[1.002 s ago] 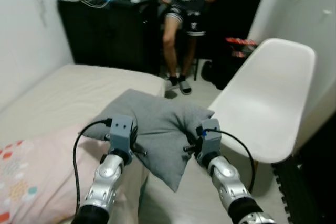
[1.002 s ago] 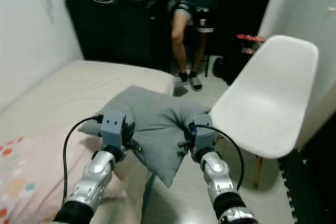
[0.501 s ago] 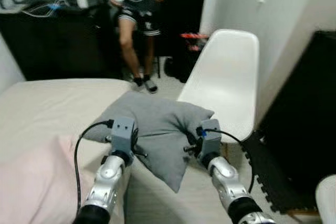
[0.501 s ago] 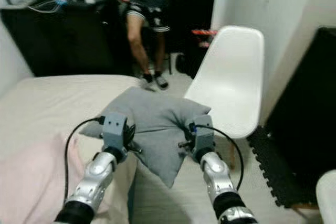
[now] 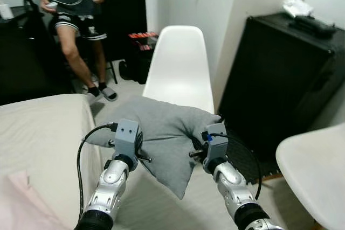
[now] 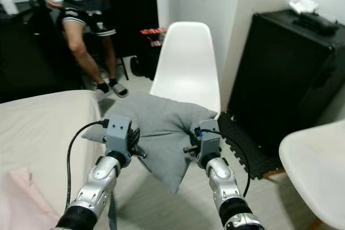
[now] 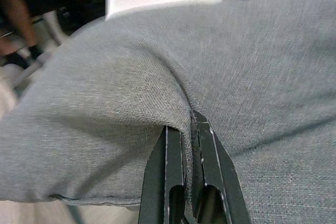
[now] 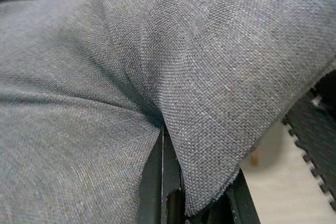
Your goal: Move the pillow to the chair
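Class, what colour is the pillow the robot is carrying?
The pillow is plain grey woven fabric, without any pattern; the left wrist view shows it best.

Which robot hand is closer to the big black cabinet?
Right. The right tool grips the gray pillow on the side toward the black cabinet; the left tool grips its far side.
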